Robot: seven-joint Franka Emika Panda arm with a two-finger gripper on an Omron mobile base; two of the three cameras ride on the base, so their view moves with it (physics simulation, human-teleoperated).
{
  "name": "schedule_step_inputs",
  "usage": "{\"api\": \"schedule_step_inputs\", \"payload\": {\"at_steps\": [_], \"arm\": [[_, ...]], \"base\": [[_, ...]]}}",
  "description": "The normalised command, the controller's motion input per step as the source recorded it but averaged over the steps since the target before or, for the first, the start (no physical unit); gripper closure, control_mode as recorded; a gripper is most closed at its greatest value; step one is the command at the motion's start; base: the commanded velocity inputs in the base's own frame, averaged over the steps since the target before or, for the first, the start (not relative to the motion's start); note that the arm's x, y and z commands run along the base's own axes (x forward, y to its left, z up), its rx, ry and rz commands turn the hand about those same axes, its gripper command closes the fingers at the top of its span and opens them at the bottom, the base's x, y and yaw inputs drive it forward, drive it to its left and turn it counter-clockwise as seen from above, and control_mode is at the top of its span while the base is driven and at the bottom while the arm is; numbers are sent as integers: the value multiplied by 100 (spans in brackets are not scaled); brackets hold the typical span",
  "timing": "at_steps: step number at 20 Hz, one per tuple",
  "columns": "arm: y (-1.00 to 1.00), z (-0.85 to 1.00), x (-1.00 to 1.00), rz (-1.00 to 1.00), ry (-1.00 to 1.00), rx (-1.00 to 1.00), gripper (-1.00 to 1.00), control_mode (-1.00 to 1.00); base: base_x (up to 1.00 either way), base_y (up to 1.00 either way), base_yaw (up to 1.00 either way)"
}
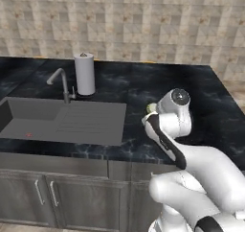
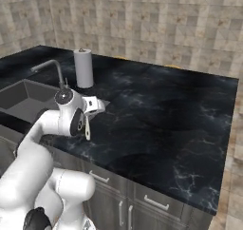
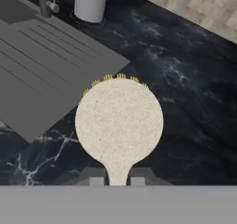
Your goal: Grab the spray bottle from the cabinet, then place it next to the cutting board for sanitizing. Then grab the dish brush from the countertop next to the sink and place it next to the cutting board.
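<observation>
Black veined countertop [image 2: 156, 115]: gripper [image 3: 117, 181] clamped on cream dish brush [image 3: 119, 123] w/ yellow bristles; keep level, carry toward cutting board.

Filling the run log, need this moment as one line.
phase: brush pickup | gripper: shut on brush | brush: lifted off countertop, beside sink drainboard | next: carry to board

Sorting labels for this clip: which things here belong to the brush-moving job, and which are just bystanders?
Job:
dish brush, held off the counter in the shut fingers
countertop
sink

Bystanders:
paper-towel roll
faucet
lower cabinet doors
</observation>
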Motion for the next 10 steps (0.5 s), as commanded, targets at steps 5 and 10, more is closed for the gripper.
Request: {"api": "schedule_step_inputs", "payload": {"at_steps": [5,10], "arm": [[-1,100,-96,4,-69,0,100,-100],[-1,100,-77,4,-32,1,100,-100]], "base": [[0,0,0],[0,0,0]]}}
